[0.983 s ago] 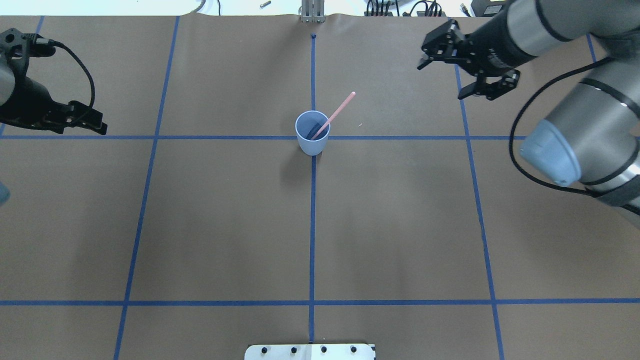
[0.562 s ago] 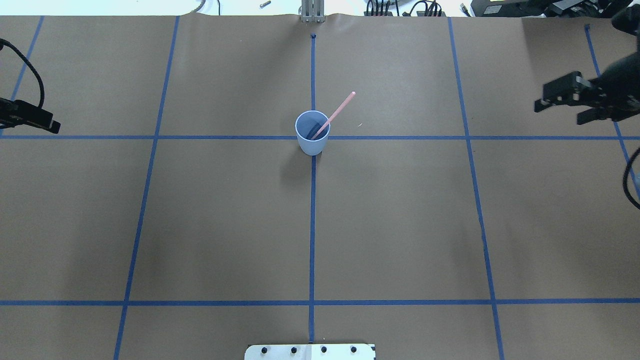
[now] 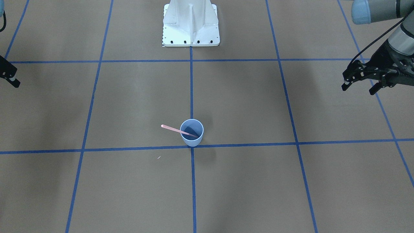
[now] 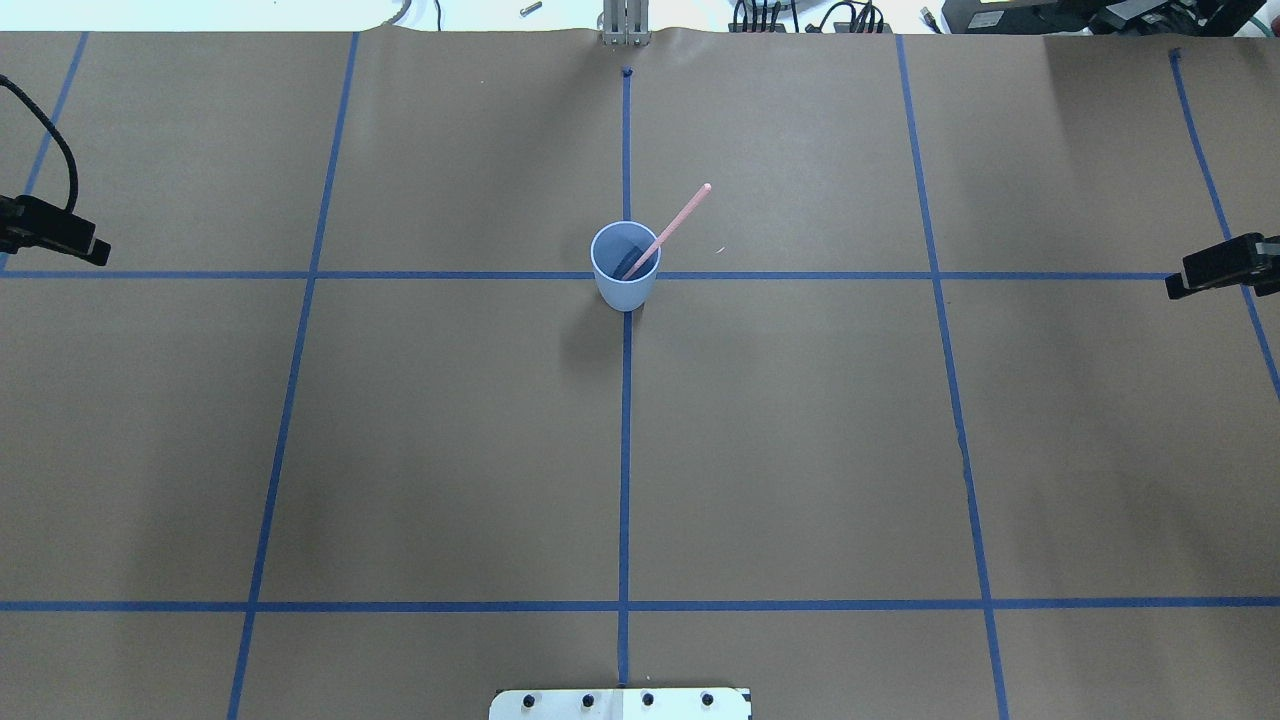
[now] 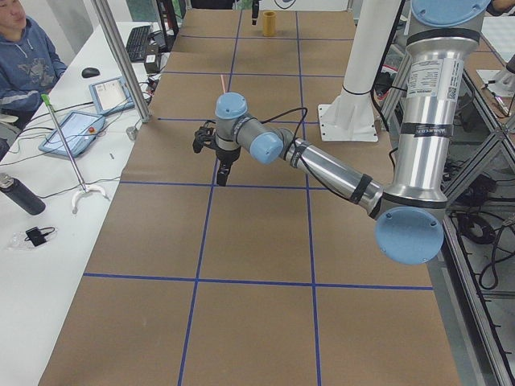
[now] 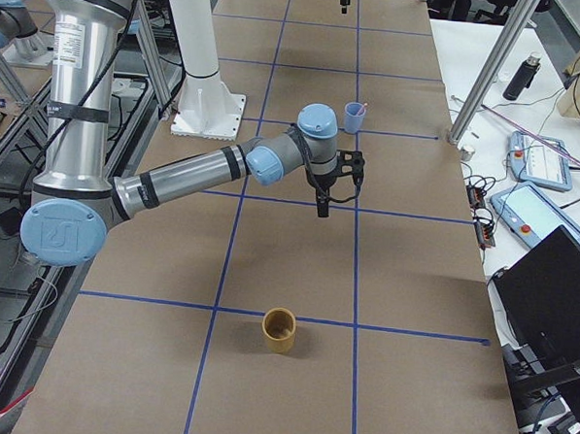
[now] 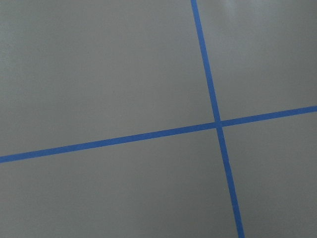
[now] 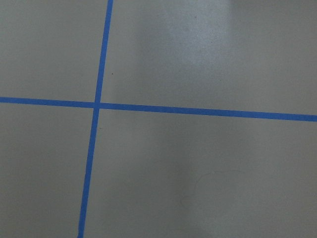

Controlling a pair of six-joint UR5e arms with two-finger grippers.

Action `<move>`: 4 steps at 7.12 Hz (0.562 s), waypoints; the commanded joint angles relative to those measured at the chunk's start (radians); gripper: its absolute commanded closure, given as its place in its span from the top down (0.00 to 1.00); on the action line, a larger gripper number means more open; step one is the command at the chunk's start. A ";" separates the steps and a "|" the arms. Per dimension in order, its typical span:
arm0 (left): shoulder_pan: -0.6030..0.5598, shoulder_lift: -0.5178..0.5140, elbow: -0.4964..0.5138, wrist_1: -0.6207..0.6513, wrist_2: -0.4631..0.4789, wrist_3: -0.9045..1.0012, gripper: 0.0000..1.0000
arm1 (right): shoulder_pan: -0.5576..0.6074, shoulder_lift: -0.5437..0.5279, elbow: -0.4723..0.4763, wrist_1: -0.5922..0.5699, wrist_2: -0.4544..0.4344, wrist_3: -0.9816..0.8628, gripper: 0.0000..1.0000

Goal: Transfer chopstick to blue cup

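We judge the thin pink chopstick (image 4: 680,215) light, stiff; pinch it above the pale-blue plastic cup (image 4: 625,290). Left gripper (image 3: 357,89) splayed, empty; right gripper (image 4: 1215,268): the same.

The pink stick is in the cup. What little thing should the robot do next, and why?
Probably just park the arms. The chopstick leans in the upright blue cup, its lower end inside. The left gripper, open and empty, and the right gripper sit far out at opposite table edges.

Blue cup (image 4: 625,288) — chopstick (image 4: 680,215) jutting out — blocks centre.
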 commanded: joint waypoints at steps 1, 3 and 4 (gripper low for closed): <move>-0.018 0.012 -0.003 0.002 -0.009 0.040 0.97 | 0.002 -0.010 -0.008 0.001 0.003 -0.018 1.00; -0.091 0.126 0.003 0.002 -0.043 0.284 0.97 | 0.024 -0.033 -0.010 0.000 0.017 -0.074 1.00; -0.126 0.213 -0.012 -0.010 -0.048 0.324 0.97 | 0.032 -0.032 -0.007 0.000 0.032 -0.073 1.00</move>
